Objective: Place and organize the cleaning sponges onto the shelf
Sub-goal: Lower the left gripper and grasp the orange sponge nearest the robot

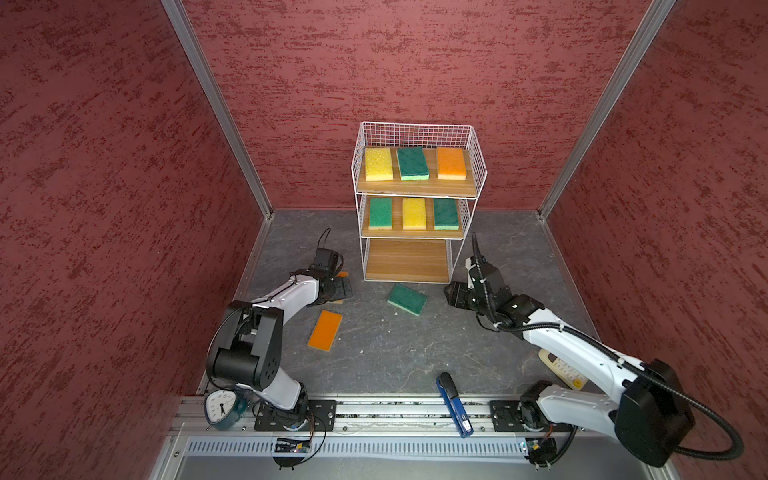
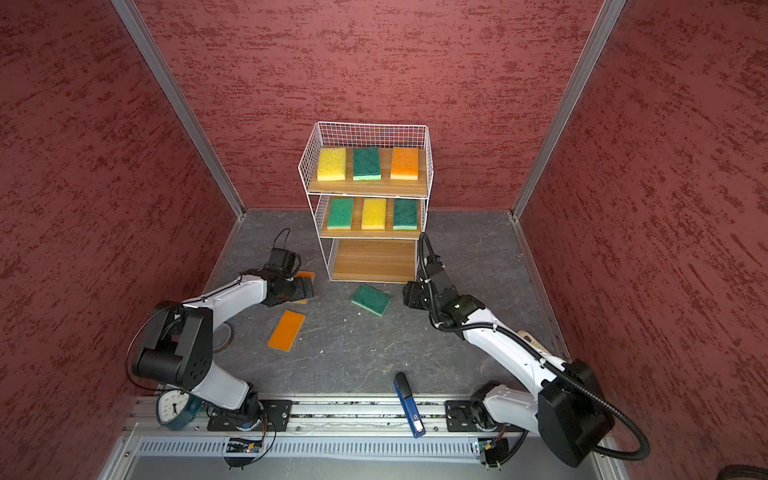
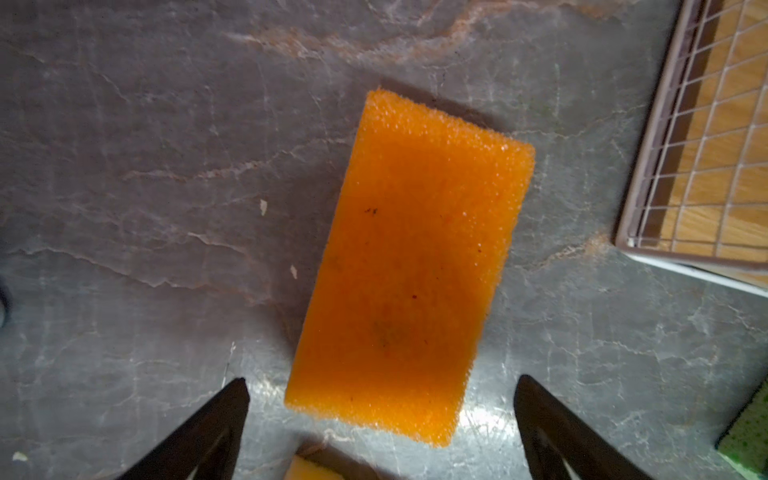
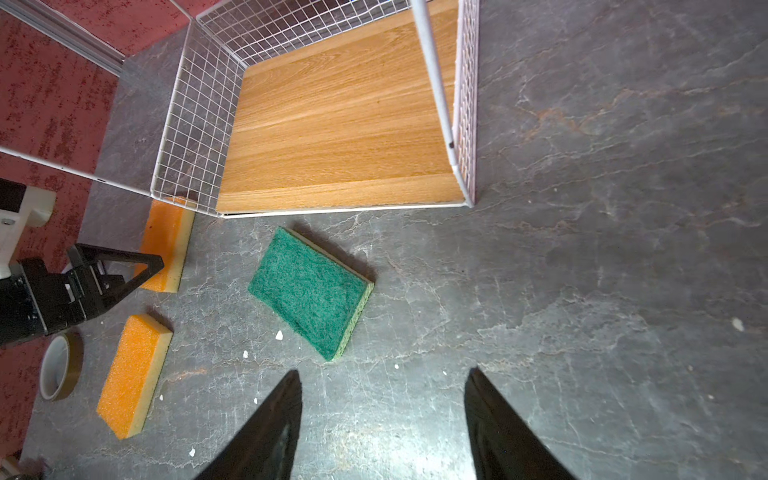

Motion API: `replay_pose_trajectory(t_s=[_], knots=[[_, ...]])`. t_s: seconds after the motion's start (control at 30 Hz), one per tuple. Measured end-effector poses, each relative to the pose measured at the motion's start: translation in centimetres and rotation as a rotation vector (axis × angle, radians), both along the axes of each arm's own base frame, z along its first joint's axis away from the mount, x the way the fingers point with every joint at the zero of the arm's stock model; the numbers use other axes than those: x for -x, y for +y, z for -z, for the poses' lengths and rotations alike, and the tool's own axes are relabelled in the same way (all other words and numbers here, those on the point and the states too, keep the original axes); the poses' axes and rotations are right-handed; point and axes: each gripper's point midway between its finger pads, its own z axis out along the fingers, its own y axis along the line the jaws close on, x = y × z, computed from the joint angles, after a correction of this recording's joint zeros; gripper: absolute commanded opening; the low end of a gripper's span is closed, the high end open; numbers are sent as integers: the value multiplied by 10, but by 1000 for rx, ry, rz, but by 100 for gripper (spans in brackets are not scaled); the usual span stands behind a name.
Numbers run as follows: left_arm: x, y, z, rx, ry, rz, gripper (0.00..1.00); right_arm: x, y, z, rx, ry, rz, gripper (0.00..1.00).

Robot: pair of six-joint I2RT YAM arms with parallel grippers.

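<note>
The shelf (image 1: 409, 261) (image 2: 374, 261) holds three cleaning sponges on its top board and three on its middle board; its bottom board (image 4: 332, 124) is bare. An orange sponge (image 3: 411, 266) (image 4: 166, 245) lies on the floor by the shelf's left corner. My left gripper (image 3: 382, 384) (image 1: 344, 287) hovers open over its near end. A second orange sponge (image 1: 325, 331) (image 4: 133, 374) lies nearer the left arm. A green sponge (image 1: 407, 299) (image 4: 309, 291) lies in front of the shelf. My right gripper (image 4: 384, 374) (image 1: 449, 293) is open and empty, to the right of the green sponge.
A blue stapler (image 1: 453, 405) and a clock (image 1: 220, 409) rest at the front rail. A white remote (image 1: 561, 368) lies under the right arm. A tape roll (image 4: 60, 365) sits by the left arm. Red walls enclose the grey floor.
</note>
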Motion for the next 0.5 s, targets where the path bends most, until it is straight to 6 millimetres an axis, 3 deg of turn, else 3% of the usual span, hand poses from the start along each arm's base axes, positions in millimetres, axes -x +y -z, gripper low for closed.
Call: replay_pose_trajectory(t_s=[0.23,0.5], knots=[[-12,-5,7,33,23,25,99,-5,-3,-1,1,-4,12,63],[-5,-13,10,60,54,53,100,-5,-4,-1,1,-4,13,63]])
